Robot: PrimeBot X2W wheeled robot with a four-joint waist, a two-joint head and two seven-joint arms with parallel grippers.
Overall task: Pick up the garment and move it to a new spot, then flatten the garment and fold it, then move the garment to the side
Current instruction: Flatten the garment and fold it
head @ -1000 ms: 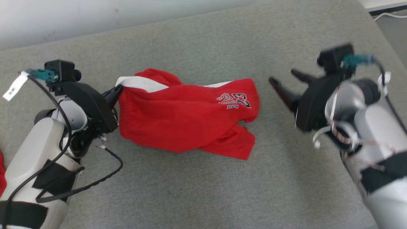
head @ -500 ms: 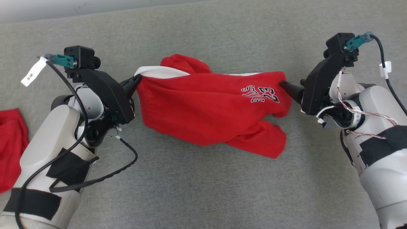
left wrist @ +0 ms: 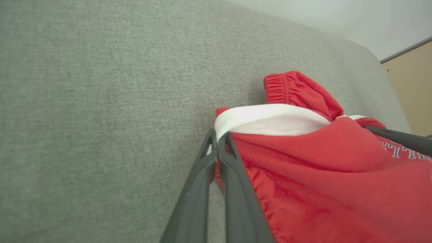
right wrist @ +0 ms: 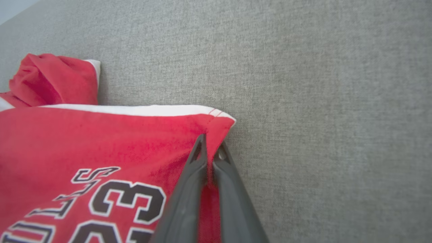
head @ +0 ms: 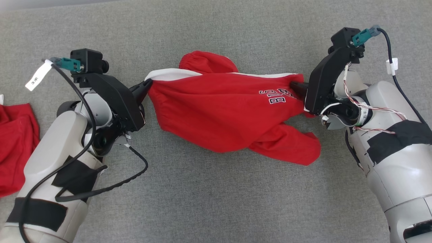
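Red knit fabric, edged by a white band [head: 170, 75], makes up the garment [head: 219, 111], which is stretched between the two arms over the middle of a grey woven surface [head: 216, 202]. It sags toward the surface at its near side. Black lettering outlined in white [right wrist: 111, 199] is printed near the garment's right end. In the right wrist view the numerals "23" are read, with a word ending in "LLS" beside them.

A white tag [head: 37, 77] is fixed to the cable of the left arm; the small characters on it cannot be made out with certainty.

The left gripper [head: 147, 84] is clenched on the garment's left corner, at the white band, with its fingers pressed together. The right gripper [head: 293, 86] is closed on the opposite corner, with red fabric pinched between its fingertips.

A second red cloth [head: 13, 145] lies on the surface at the robot's far left, well apart from the garment. A tan panel [left wrist: 411, 84] is seen beyond the surface's far edge in the left wrist view.
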